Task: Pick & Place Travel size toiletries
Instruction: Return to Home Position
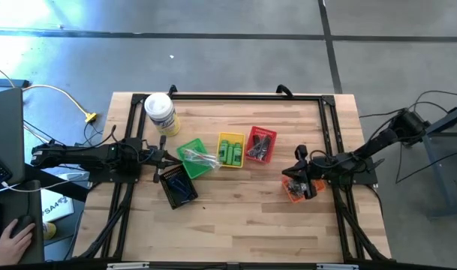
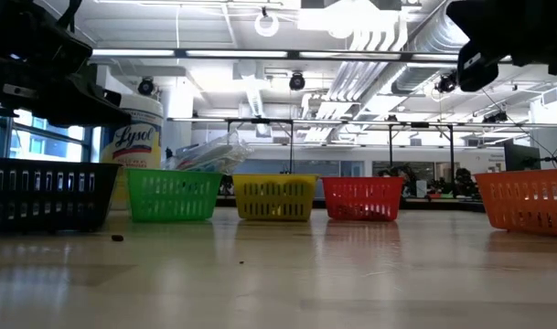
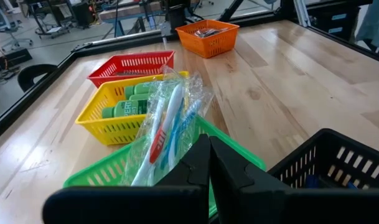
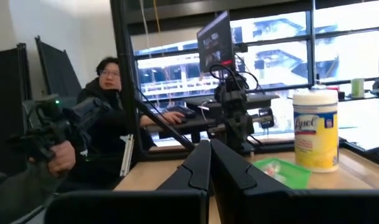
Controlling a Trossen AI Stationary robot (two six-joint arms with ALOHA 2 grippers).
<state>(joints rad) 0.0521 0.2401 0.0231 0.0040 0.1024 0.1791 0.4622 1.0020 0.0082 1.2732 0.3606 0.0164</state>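
Green bottles (image 3: 129,103) (lying) in yellow basket (image 3: 108,130)

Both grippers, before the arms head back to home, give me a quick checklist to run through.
1. Left gripper empty: ok, fingers shut on nothing.
2. Right gripper empty: ok, shut on nothing, above the orange basket.
3. Left gripper's way out: not ok, wrapped toothbrushes stick up from the green basket right ahead of it and may snag.
4. Green bottles inside the yellow basket: ok.
5. Stray pieces: cannot tell, a dark speck lies before the black basket.
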